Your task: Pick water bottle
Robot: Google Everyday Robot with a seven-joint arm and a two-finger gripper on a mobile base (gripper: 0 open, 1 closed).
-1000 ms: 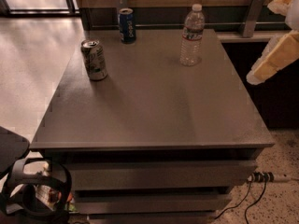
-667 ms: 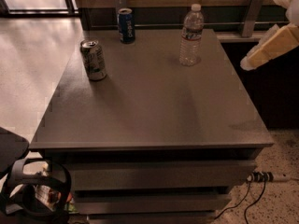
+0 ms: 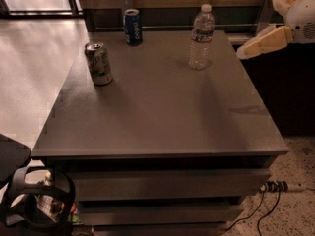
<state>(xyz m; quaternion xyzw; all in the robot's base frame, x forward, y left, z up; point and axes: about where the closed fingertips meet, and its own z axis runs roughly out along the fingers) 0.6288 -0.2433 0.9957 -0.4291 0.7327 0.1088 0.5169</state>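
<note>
The water bottle (image 3: 201, 37) is clear ribbed plastic with a white cap and a pale label band. It stands upright near the back right of the grey tabletop (image 3: 162, 102). My gripper (image 3: 258, 43) is at the right edge of the view, cream-coloured, to the right of the bottle and apart from it, over the table's right edge.
A blue soda can (image 3: 132, 27) stands at the back of the table. A silver-green soda can (image 3: 98, 63) stands at the left. A dark counter (image 3: 290, 82) lies to the right. Cables and a power strip (image 3: 278, 187) lie on the floor at lower right.
My gripper has moved to the left, closer to the bottle. The bottle and cans have not moved.
</note>
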